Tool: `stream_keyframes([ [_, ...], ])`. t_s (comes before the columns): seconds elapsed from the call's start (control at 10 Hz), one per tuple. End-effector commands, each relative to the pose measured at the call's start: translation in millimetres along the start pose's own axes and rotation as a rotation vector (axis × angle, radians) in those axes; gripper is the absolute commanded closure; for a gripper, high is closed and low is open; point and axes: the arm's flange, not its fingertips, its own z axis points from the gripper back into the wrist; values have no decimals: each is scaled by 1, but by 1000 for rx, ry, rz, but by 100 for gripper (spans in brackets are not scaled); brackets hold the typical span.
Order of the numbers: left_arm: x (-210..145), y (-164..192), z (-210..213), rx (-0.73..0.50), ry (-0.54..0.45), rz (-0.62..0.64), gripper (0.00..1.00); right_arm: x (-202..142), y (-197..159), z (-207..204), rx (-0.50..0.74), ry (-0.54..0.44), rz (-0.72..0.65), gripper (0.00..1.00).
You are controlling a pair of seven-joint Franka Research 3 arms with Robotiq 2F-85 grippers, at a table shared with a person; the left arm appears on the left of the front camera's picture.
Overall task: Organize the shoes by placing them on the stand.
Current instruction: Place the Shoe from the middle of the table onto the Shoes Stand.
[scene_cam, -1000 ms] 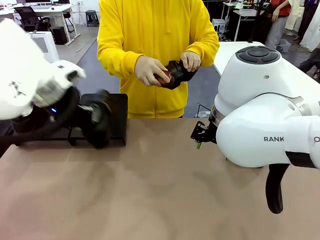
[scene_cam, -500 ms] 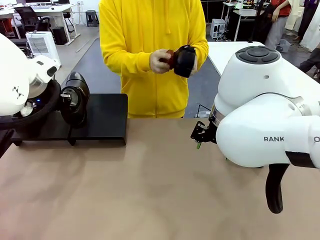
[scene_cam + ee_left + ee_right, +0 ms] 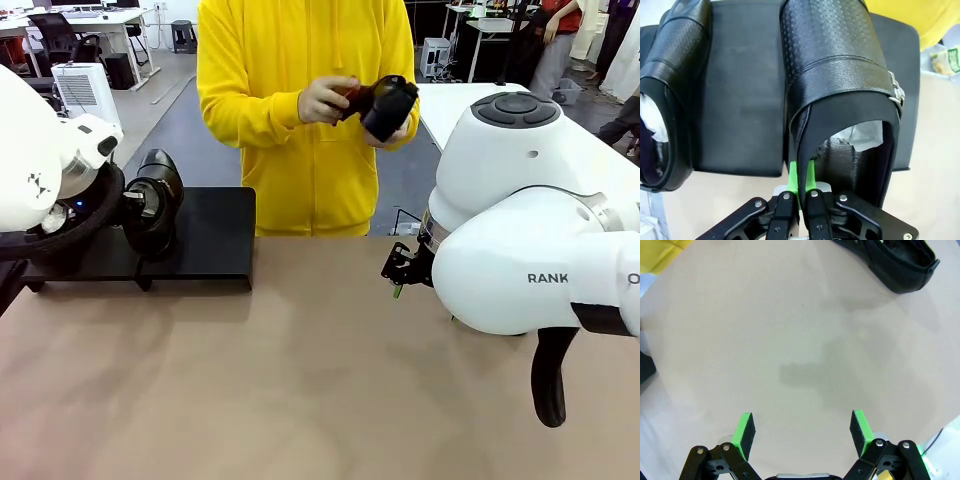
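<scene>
My left gripper is shut on the heel rim of a black buckled shoe, holding it over the right panel of the black stand; whether its sole touches the panel I cannot tell. White paper shows inside it. Another black shoe lies on the stand's left part. In the front view the held shoe hangs at the stand on the table's far left. My right gripper is open over bare brown tabletop, with a further black shoe lying ahead of it.
A person in a yellow hoodie stands at the far side holding a black shoe at chest height and a reddish brush against it. My bulky right arm fills the right side. The brown tabletop stretches across the middle.
My left arm has carried its shoe left over the stand. The person has raised and turned their shoe. The right arm has not moved.
</scene>
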Motion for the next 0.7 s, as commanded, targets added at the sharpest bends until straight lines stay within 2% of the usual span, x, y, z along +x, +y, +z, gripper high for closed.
stream_keyframes([
  [0.0,10,14,-2,120,-93,-48,100,2,1,1,12,1,17,0],
  [0.1,13,24,-6,171,-136,-95,100,2,1,1,12,1,17,0],
  [0.3,20,34,-11,247,-177,-104,100,2,1,1,12,1,17,0],
  [0.6,17,36,-29,271,-142,-138,100,2,1,1,12,1,17,0],
])
